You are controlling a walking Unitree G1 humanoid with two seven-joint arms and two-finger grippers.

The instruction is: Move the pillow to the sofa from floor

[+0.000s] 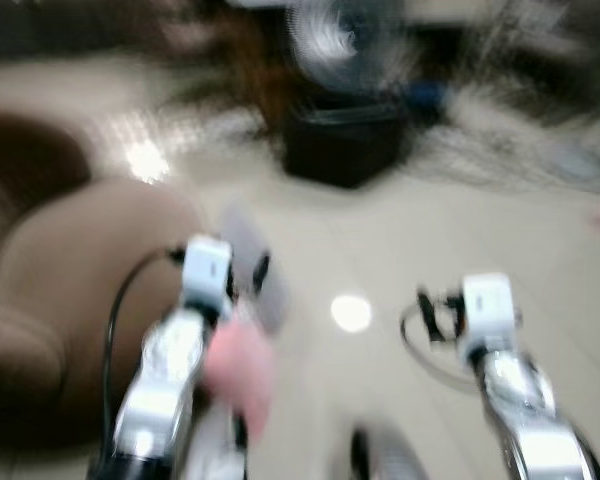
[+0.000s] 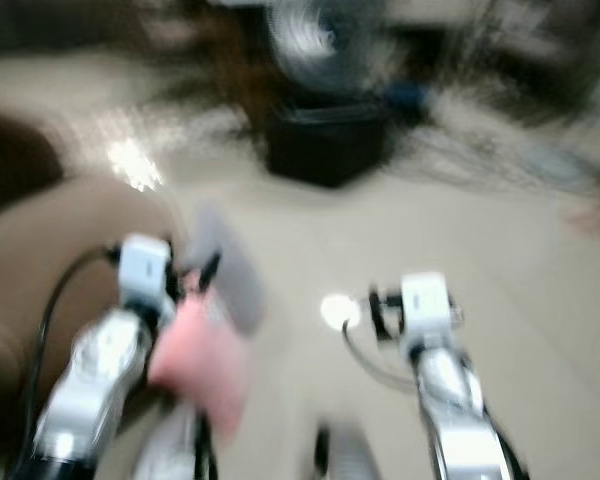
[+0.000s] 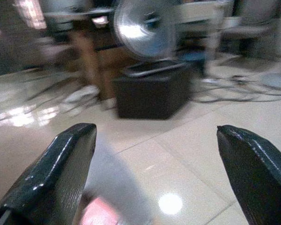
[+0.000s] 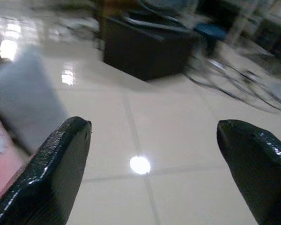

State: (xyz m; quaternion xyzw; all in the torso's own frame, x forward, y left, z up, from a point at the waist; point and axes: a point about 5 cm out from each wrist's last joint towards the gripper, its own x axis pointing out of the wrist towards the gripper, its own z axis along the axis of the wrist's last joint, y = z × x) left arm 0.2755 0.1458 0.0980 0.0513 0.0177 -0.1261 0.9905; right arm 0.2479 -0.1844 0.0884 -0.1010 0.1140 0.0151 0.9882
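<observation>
Head views are blurred, so this is coarse. Pillow [image 2: 205,350], pink with a separate grey one behind it, sits low on the floor between the arms, just beside the left hand [image 3: 157,173] on its inner side, roughly 4 o'clock from it in the head view. Right hand [image 4: 154,173] is well apart from it, pillow at its 9 o'clock. Left arm is clearly nearer. Long axis looks to run from 11 to 5 o'clock, grey pillow toward the black box [image 1: 342,145], pink one nearer the robot; not certain given blur. Both hands have fingers spread apart, nothing between them. Sofa [image 1: 75,290] lies at 9 o'clock, left of the left arm. Judgement: left hand reaches inward, then swings left.
</observation>
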